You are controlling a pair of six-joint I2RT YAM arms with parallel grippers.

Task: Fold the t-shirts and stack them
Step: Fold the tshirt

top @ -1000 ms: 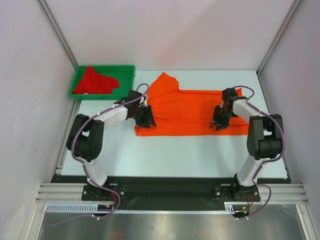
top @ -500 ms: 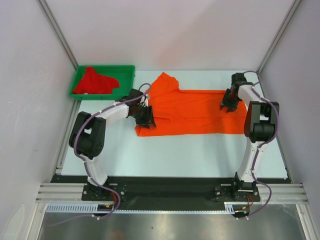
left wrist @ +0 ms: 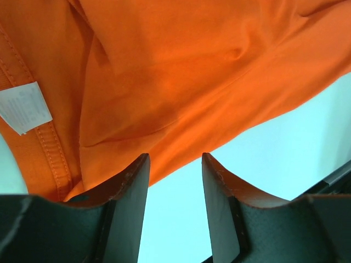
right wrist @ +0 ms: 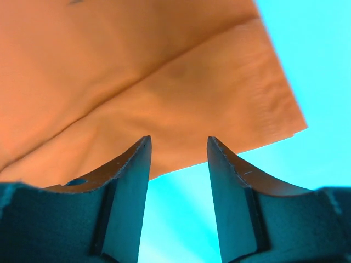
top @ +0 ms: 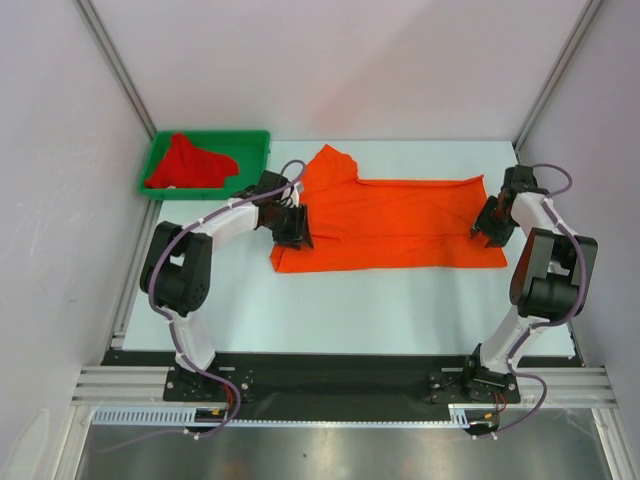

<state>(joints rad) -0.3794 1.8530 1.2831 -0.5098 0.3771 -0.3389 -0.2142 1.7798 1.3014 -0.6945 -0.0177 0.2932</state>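
**Status: orange t-shirt [top: 390, 225] laid out, nothing gripped**

The left end effector [left wrist: 175, 160] is about half open, with nothing between its fingers. Its tips sit at the near edge of the shirt's left end, and the bare counter [top: 380, 310] shows through the gap. The white neck label [left wrist: 24, 107] lies just to one side of them.

The right end effector [right wrist: 178, 142] is also about half open and holds nothing. Its tips sit at the shirt's right near corner. For both arms, contact between the tips and the cloth cannot be determined.

The orange t-shirt lies spread on the counter between the two arms, with one sleeve pointing towards the far side at its left end. The red t-shirt [top: 185, 162] lies crumpled in the green tray [top: 255, 136] at the counter's far left corner, apart from the orange shirt.
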